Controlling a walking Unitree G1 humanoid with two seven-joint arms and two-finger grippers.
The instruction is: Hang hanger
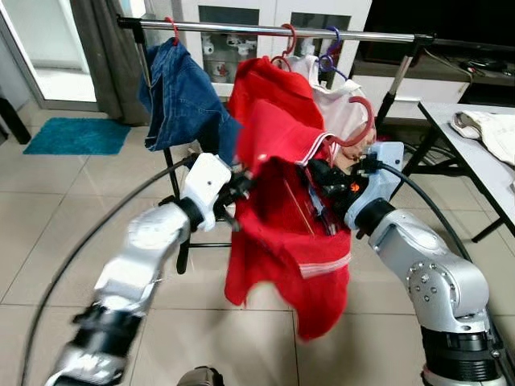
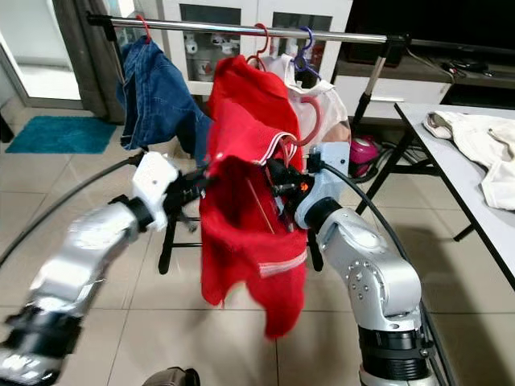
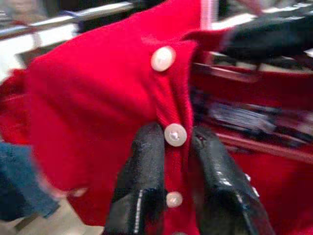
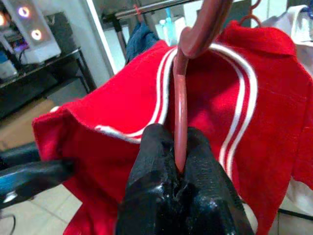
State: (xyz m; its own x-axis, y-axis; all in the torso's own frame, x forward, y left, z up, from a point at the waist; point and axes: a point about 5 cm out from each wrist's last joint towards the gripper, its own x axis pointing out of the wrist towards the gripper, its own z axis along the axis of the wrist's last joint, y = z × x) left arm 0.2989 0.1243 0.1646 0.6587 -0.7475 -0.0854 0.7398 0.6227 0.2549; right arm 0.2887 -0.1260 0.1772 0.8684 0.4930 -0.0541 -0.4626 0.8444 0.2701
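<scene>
A red shirt (image 1: 282, 217) with white trim hangs on a dark red hanger (image 4: 181, 107), held between my two arms below the metal clothes rail (image 1: 241, 28). My right gripper (image 4: 178, 166) is shut on the hanger's stem just under its hook (image 1: 364, 121), which curves up in front of the clothes on the rail. My left gripper (image 3: 176, 147) is shut on the shirt's buttoned front edge, pinching the cloth around a white button (image 3: 175, 134). In the left eye view, the left gripper (image 1: 240, 189) meets the shirt's left side.
On the rail hang blue jeans (image 1: 181, 96), another red garment (image 1: 269, 80) and a white one (image 1: 342, 100), each on its own hanger. A table (image 1: 471, 157) with a white cloth (image 1: 491, 129) stands at the right. A blue mat (image 1: 76, 135) lies far left.
</scene>
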